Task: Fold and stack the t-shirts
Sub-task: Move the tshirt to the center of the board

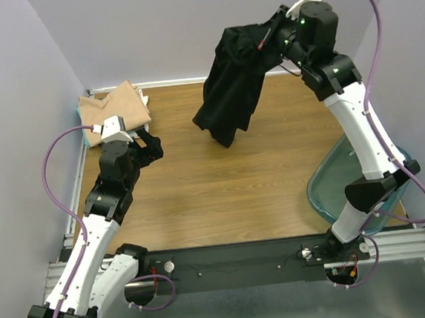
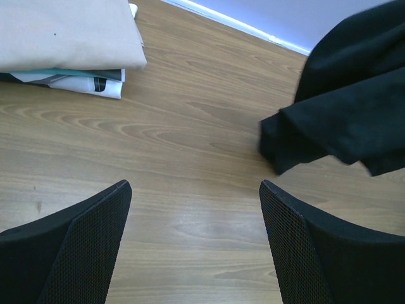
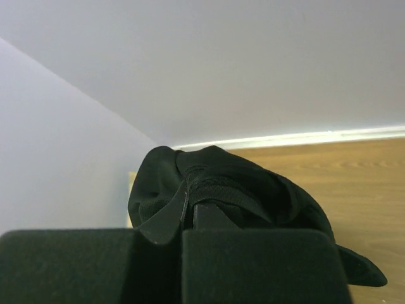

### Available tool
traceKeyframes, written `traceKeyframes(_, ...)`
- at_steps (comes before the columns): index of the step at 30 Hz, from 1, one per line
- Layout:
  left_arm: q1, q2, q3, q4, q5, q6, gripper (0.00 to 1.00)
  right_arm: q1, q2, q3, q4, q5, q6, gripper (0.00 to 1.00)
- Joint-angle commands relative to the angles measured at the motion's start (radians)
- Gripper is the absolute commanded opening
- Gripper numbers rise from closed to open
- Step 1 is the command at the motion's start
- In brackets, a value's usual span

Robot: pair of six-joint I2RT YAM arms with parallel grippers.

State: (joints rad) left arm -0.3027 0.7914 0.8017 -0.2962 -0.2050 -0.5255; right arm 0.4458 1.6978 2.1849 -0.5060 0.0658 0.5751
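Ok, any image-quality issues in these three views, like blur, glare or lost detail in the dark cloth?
Top external: even light, sharp, no harsh glare; the black t-shirt reads as a nearly flat dark mass. Left wrist: crisp wood grain on the table, and the left gripper shows its mesh texture. Right wrist: black cloth and right gripper merge, edges hard to separate.

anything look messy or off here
The black shirt isn't flat: it hangs crumpled from the right gripper, its lower end near the table. At far left, pale layers poke out unevenly under the tan shirt.
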Motion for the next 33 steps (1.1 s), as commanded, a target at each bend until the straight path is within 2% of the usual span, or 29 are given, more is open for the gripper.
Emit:
traceKeyframes(1,-0.004,0.005,-0.001,-0.011,-0.004,-0.007,0.89,-0.002,-0.021,-0.163,0.024,0.074,-0.014,0.02)
traceKeyframes(3,-0.004,0.009,0.004,-0.009,-0.002,-0.005,0.89,-0.002,-0.036,-0.247,0.026,0.121,-0.011,0.06)
traceKeyframes(5,-0.004,0.011,0.007,-0.015,-0.007,-0.007,0.89,-0.002,-0.062,-0.383,0.023,0.181,0.011,0.16)
traceKeyframes(6,-0.004,0.008,0.008,-0.018,-0.008,-0.008,0.89,-0.002,-0.078,-0.434,0.023,0.257,0.025,0.18)
traceKeyframes(7,-0.006,0.006,0.010,-0.024,-0.008,-0.010,0.89,-0.004,-0.108,-0.538,0.024,0.288,0.049,0.25)
traceKeyframes(8,-0.004,0.000,0.010,-0.030,-0.013,-0.010,0.89,-0.002,-0.124,-0.581,0.024,0.316,0.052,0.48)
traceKeyframes(9,-0.004,-0.003,0.007,-0.034,-0.014,-0.010,0.89,-0.002,-0.133,-0.620,0.023,0.345,0.051,0.58)
traceKeyframes(10,-0.004,-0.007,0.005,-0.038,-0.022,-0.011,0.89,-0.002,-0.142,-0.689,0.023,0.347,0.026,0.73)
traceKeyframes(14,-0.004,-0.029,-0.009,-0.052,-0.028,-0.002,0.89,-0.004,-0.161,-0.808,0.020,0.298,-0.021,0.87)
traceKeyframes(25,-0.004,-0.018,-0.041,-0.034,0.013,0.024,0.89,-0.004,-0.139,-0.988,0.020,0.118,-0.026,0.86)
traceKeyframes(33,-0.004,0.037,-0.081,0.051,0.107,-0.001,0.89,-0.004,-0.076,-1.015,0.026,0.141,-0.015,0.82)
